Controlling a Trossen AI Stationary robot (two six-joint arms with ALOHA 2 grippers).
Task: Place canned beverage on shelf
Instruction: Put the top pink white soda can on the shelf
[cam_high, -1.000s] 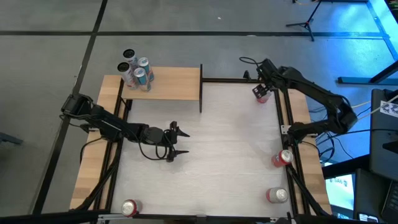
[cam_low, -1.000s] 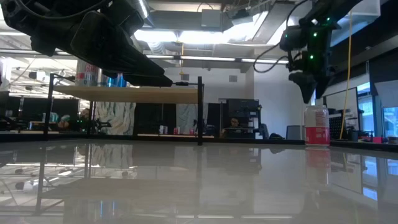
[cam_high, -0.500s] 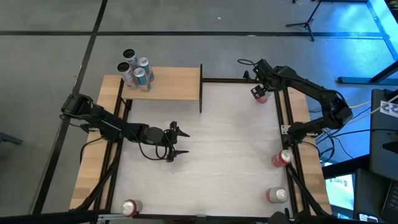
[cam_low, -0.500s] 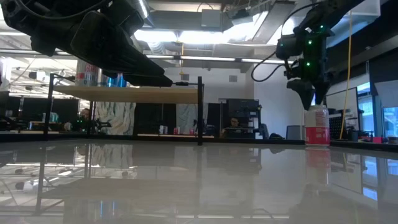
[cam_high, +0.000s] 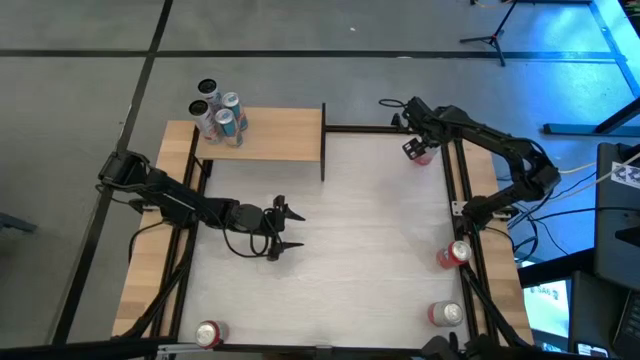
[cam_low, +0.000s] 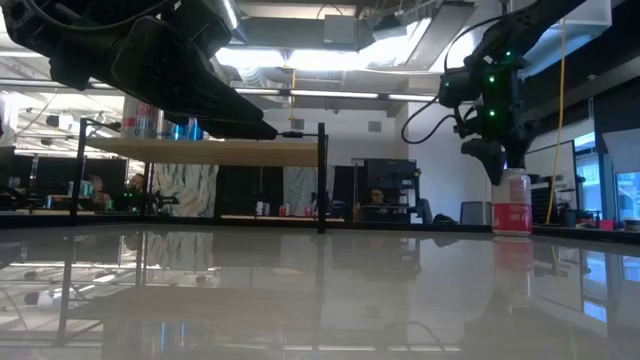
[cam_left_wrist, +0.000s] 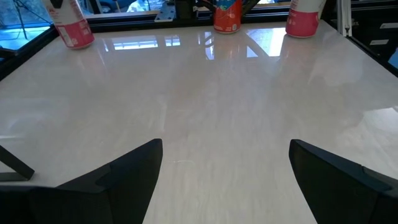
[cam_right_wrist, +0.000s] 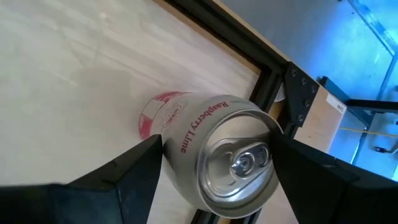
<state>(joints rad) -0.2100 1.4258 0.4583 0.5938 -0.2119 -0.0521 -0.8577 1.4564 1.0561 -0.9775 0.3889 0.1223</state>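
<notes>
The whitish tabletop (cam_high: 330, 230) bears upright cans at one (cam_high: 422, 152), four (cam_high: 455, 253), five (cam_high: 446, 314) and seven o'clock (cam_high: 208, 333), while the shelf (cam_high: 280, 133) at eleven carries four cans (cam_high: 219, 110).

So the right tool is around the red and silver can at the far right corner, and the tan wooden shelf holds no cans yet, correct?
Not quite. The high view shows a cluster of cans already on the tan wooden shelf, at its left end. The rest holds: the right tool is open around the red and silver can.
</notes>
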